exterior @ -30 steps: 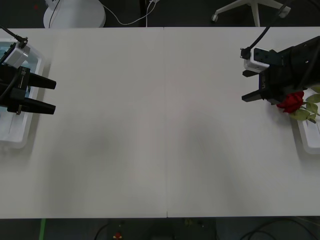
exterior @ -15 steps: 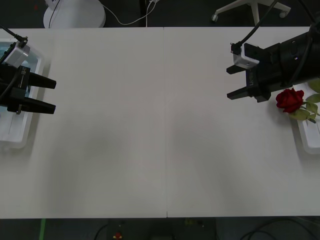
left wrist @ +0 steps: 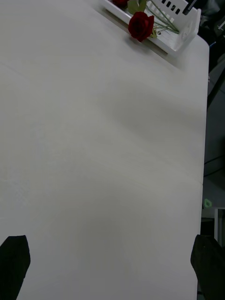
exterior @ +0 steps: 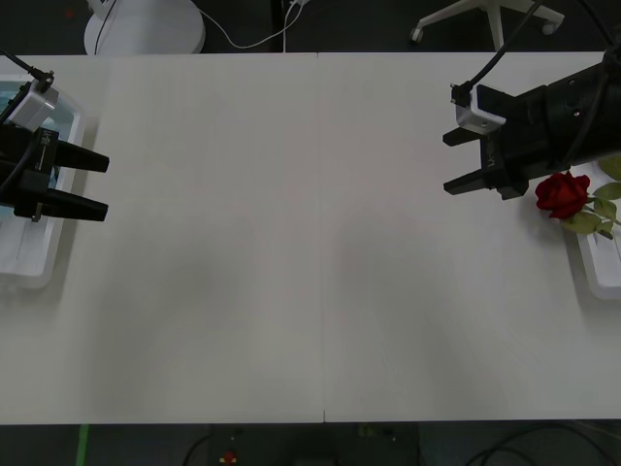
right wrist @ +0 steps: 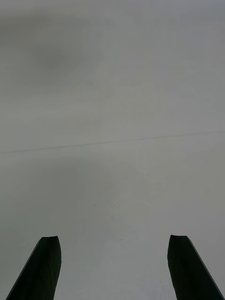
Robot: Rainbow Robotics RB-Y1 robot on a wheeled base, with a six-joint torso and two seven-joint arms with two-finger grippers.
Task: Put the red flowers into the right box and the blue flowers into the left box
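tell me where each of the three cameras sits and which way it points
Front view: above the arms, looking down at the white table; left end effector over the left box, right end effector beside a red rose.
Right wrist view: on the right arm, facing bare table; its open fingers show.
Left wrist view: on the left arm, facing across the table toward the right box; open fingers show.
Shared: front and left wrist views both show the rose.

The black right gripper (exterior: 454, 161) is open above the white table (exterior: 310, 243), near a deep-red artificial rose (exterior: 563, 194) on the white plastic tray's rim (exterior: 594, 267).
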